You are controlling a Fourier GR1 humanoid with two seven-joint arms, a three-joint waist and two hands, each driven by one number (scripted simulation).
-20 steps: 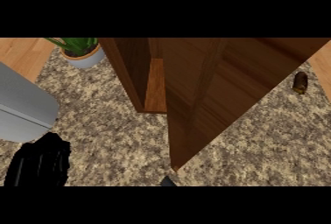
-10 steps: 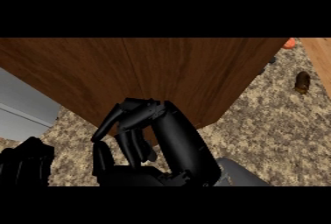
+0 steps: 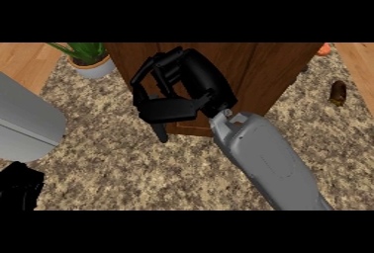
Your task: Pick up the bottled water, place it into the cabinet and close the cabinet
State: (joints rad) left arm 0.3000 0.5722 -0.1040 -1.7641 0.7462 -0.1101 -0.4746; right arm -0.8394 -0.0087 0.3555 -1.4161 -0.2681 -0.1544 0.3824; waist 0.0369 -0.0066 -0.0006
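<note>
My right hand (image 3: 179,101) is in the middle of the head view, held against the front of the brown wooden cabinet door (image 3: 248,69). Its fingers are loosely bent and hold nothing; the thumb points down toward the rug. The grey right forearm (image 3: 266,163) runs down to the lower right. The door's face looks flat toward me, and I see no gap into the cabinet. The bottled water shows nowhere. My left hand (image 3: 18,185) rests at the lower left edge, only partly in view.
The speckled rug (image 3: 131,168) spreads around the cabinet. A potted green plant (image 3: 89,62) stands at the back left, a grey slanted body (image 3: 25,121) at the left, a small brown object (image 3: 337,93) at the right and something orange (image 3: 323,49) behind it.
A second ago the cabinet door stood swung out, with the inside showing. My right hand came up against it, and the door now faces me flat. The left hand stayed low at the left.
</note>
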